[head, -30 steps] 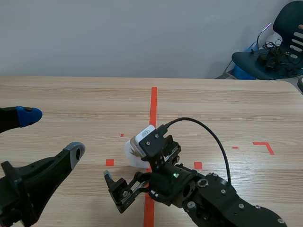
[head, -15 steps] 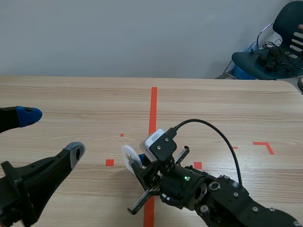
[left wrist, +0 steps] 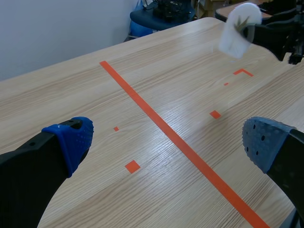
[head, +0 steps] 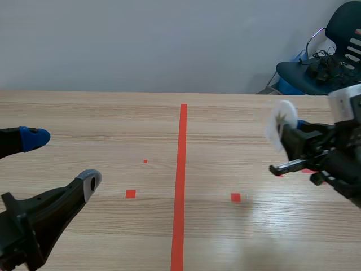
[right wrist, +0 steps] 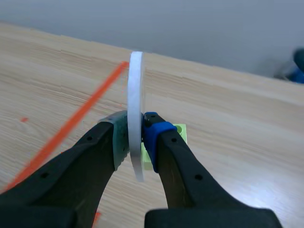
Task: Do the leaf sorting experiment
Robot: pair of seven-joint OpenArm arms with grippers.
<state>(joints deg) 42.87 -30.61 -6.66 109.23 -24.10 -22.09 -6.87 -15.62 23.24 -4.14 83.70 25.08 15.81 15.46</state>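
The right gripper [head: 289, 139] is standing at the right edge of the frame in the scene view, raised above the table [head: 101, 113]. It is clamping a white disc [head: 281, 121] between its 2 pads. The disc is standing upright in the air, well to the right of the red tape line [head: 181, 169], and it is touching nothing else. A small dark leaf [left wrist: 242, 22] is showing on its face. In the right wrist view a light-green thing [right wrist: 181, 129] is showing beyond the fingers; what it is, I cannot tell. The left gripper [head: 61, 160] is hovering at the lower left of the frame, its 2 fingers spread wide apart with nothing between them.
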